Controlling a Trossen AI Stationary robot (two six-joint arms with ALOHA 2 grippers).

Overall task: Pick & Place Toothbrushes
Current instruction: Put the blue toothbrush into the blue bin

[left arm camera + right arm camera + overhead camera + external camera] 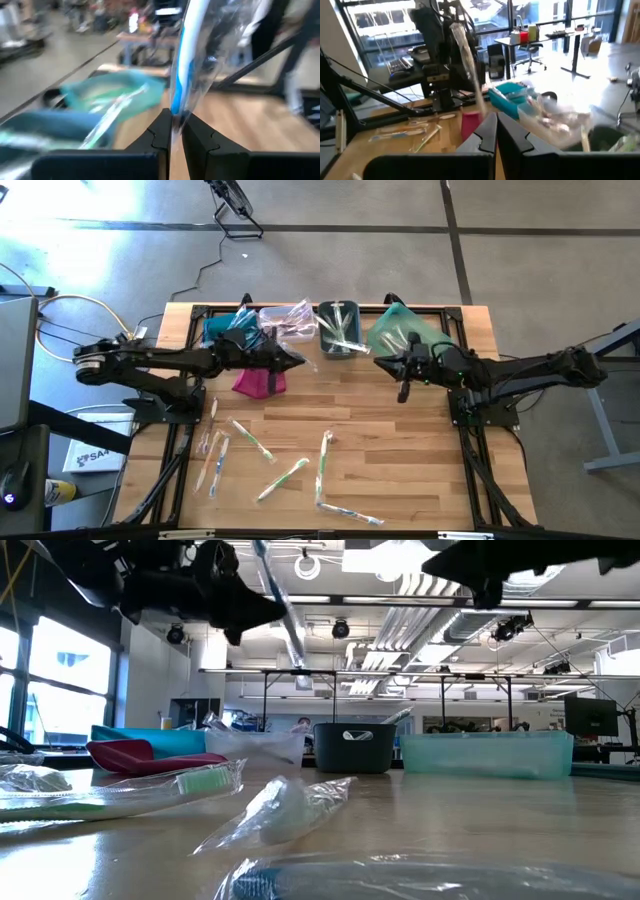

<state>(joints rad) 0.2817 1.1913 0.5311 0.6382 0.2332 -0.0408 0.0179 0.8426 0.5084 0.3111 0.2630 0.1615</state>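
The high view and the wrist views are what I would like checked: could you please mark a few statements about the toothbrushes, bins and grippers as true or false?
1. The left gripper is shut on a blue-and-white wrapped toothbrush. True.
2. The right gripper holds a toothbrush. False: it is shut with nothing between its fingers.
3. Several wrapped toothbrushes lie loose on the wooden table. True.
4. The dark grey bin is empty. False: pale toothbrushes lie inside it.
5. The magenta pouch sits in the teal bin. False: it lies on the table under the left arm.
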